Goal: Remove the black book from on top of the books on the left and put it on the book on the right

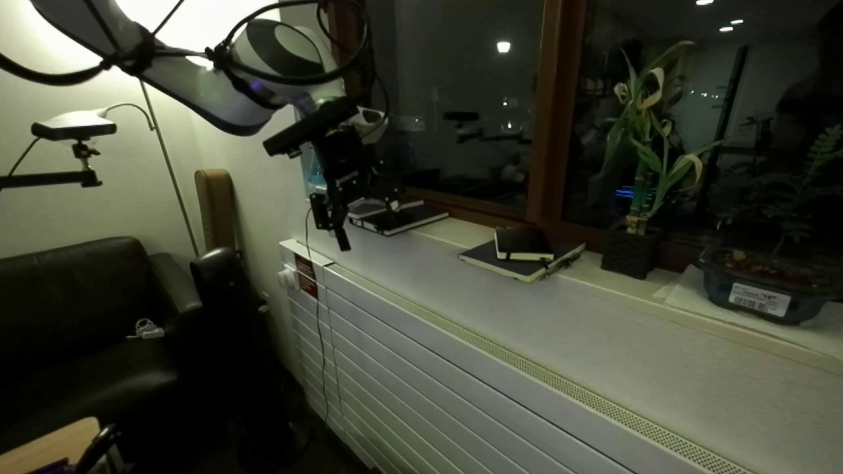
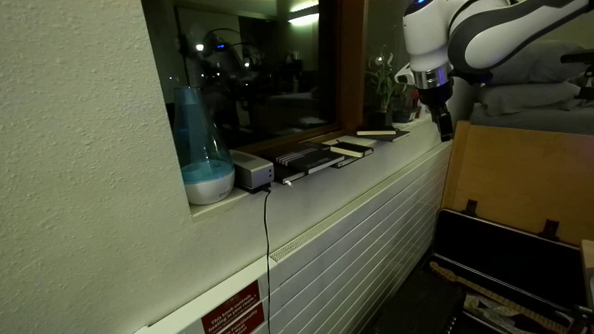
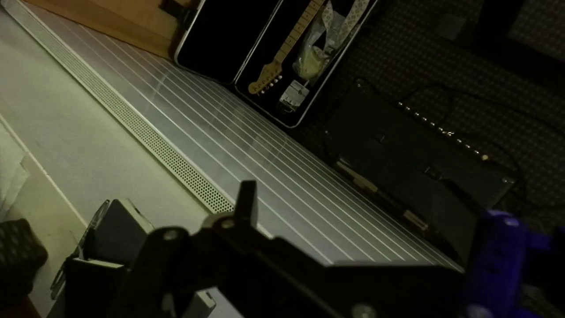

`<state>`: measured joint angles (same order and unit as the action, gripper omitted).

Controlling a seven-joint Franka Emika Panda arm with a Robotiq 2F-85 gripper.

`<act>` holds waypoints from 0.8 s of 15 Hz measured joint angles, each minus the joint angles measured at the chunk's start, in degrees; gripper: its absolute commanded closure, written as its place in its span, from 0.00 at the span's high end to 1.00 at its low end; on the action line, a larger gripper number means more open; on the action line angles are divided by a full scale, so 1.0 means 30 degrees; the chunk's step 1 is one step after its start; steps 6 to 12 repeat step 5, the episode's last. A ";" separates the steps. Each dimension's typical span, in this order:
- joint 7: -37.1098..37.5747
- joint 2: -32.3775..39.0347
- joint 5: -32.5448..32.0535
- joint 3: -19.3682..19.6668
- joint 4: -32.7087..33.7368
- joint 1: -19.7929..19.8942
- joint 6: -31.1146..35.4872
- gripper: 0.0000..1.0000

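Observation:
My gripper (image 1: 367,222) is open and empty, its fingers wide apart in the wrist view (image 3: 373,203). It hangs in the air towards the room side of the sill, apart from the books, also in an exterior view (image 2: 444,132). The left books (image 1: 415,216) are large, dark and partly behind the gripper; they show better in an exterior view (image 2: 308,158). There a small black book (image 2: 351,149) with cream pages lies at their far end. The right book (image 1: 486,259) is large and dark, with a small black book (image 1: 523,242) on top, also in the wrist view (image 3: 92,285).
A blue humidifier (image 2: 204,148) and a grey box (image 2: 255,170) stand at the sill's left end. A potted plant (image 1: 631,253) and a plant tub (image 1: 767,283) stand right of the books. The window is behind; a white radiator (image 1: 428,359) runs below the sill.

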<state>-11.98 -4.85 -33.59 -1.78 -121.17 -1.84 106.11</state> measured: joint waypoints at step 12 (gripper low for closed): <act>0.0073 -0.0140 -0.0002 -0.0063 -0.0220 0.0000 0.0000 1.00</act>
